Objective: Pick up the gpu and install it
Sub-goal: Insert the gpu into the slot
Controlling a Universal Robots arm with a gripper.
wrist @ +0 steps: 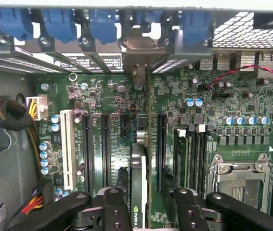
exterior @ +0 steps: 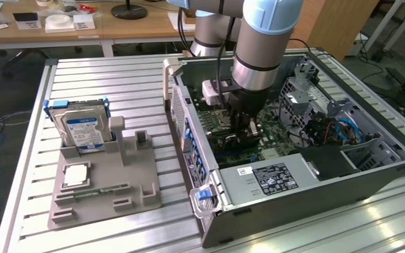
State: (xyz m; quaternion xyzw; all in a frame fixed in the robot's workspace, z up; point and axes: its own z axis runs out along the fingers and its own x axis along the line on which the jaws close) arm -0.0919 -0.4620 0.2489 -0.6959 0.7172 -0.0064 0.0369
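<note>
Gripper [wrist: 146, 204] is open, jaws spread either side of the gpu [wrist: 141, 159], which stands on edge in a slot on the motherboard [wrist: 223, 103], its bracket end up against the rear slot openings of the case [exterior: 188, 113]. In the exterior view the gripper [exterior: 246, 126] is deep inside the case, down near the board. Can't tell whether the card is fully seated or just resting in the slot. My read on risks: if it's only partly in, it could lean or pop out at one end once nothing steadies it, and the bracket may sit off its opening. Fingers [wrist: 114, 207] are just beside the card, so any sideways drift on the way out could nudge it or scrape the neighbouring slots. Tight surroundings: CPU socket [wrist: 237, 180] and capacitors [wrist: 242, 120] on one side, white slot [wrist: 69, 147] and a cable bundle [wrist: 11, 115] on the other, red wire [wrist: 242, 72] near the rear. Outside the case, a grey holder [exterior: 104, 187] on the table [exterior: 111, 74] still carries the hard drive [exterior: 82, 129] and a memory stick [exterior: 93, 193], well apart from the arm.
</note>
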